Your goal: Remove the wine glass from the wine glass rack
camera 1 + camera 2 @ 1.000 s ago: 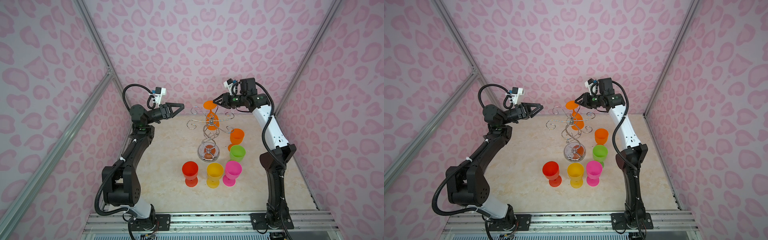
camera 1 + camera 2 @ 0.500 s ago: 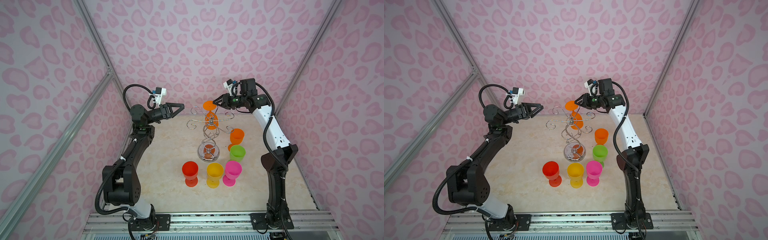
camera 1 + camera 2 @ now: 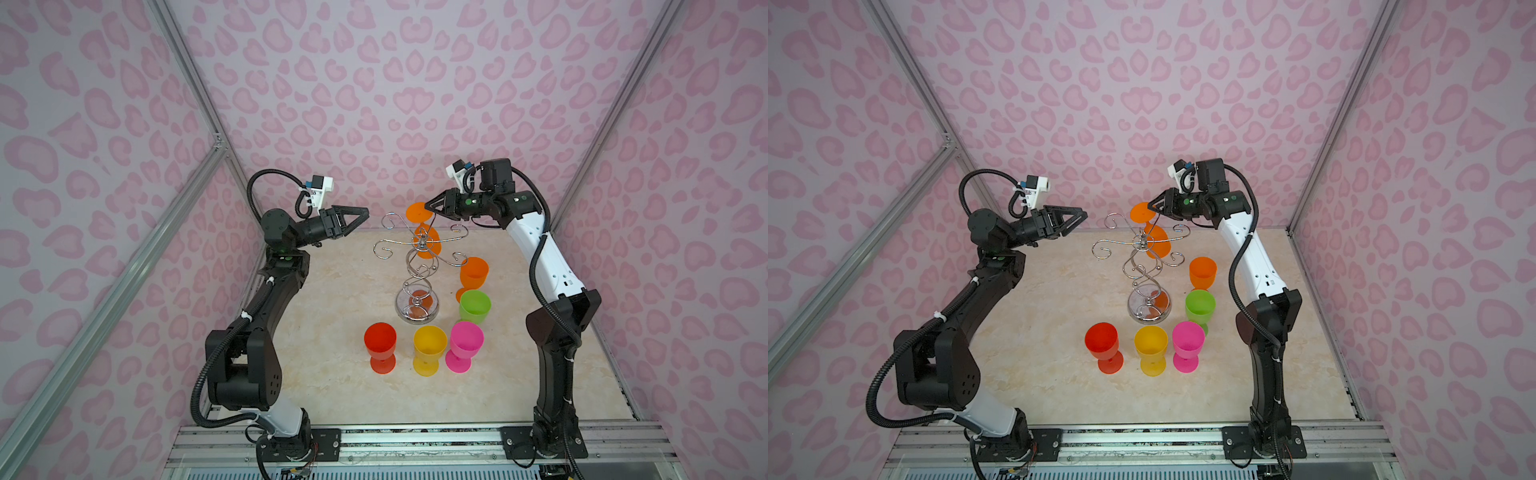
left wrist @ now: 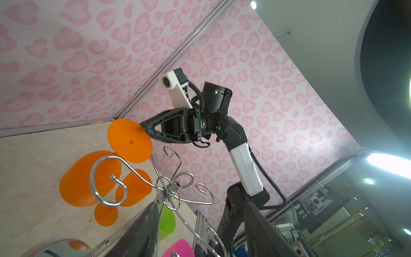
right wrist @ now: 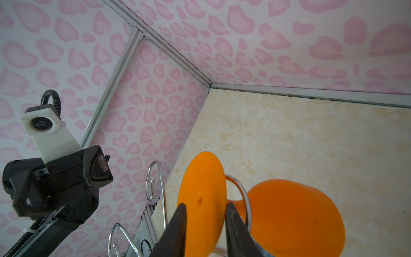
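Both top views showed my right arm raised high and reaching inward, forearm roughly level, with the right gripper [image 3: 428, 206] at the top of the wine glass rack [image 3: 405, 309]. From the right wrist view, its fingers [image 5: 178, 222] were still a little apart at the round foot of the orange wine glass [image 5: 295, 218]. That glass hung upside down from a hook on the far side of the rack.

My left arm was bent up at the elbow. The left gripper [image 3: 362, 215] hovered level, just left of the rack's hooks, fingers apart and holding nothing.

The rack stood mid-table on a cream, marble-patterned tabletop [image 3: 332, 291]. Five glasses stood upright near its base: a red glass [image 3: 380, 338], a yellow glass [image 3: 429, 343], a pink glass [image 3: 466, 337], a green glass [image 3: 475, 305] and a second orange glass [image 3: 473, 271]. Pink heart-print walls [image 3: 415, 83] with aluminium rails [image 3: 141, 253] enclosed the cell.
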Robot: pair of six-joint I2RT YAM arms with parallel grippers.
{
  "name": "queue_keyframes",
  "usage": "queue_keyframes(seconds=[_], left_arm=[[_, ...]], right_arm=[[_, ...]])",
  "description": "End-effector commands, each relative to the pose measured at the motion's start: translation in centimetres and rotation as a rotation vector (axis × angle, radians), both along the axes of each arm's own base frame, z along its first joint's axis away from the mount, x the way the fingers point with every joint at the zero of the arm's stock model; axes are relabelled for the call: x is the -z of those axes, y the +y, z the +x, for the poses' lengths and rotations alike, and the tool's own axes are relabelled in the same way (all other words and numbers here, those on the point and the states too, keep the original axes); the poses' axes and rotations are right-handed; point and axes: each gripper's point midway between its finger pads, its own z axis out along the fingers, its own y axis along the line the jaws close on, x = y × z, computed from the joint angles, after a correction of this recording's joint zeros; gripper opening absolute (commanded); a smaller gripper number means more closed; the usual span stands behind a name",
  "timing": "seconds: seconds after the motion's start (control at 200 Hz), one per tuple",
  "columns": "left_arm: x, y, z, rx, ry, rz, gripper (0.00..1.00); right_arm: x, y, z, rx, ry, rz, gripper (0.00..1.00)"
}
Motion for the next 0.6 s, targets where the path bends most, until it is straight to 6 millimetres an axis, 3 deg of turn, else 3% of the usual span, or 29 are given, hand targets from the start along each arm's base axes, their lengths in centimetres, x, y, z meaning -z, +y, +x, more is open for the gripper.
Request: queue_keyframes(seconds=[0.0, 0.595], left_arm=[[0.3, 0.0, 0.3, -0.002, -0.014, 0.003, 0.63], [0.5, -0.2, 0.3, 0.001, -0.01, 0.004, 0.63]], right_arm=[[-0.6, 0.4, -0.1, -0.021, -0.016, 0.029, 0.31], [0.9, 0.3, -0.1, -0.023, 0.02, 0.002, 0.15]])
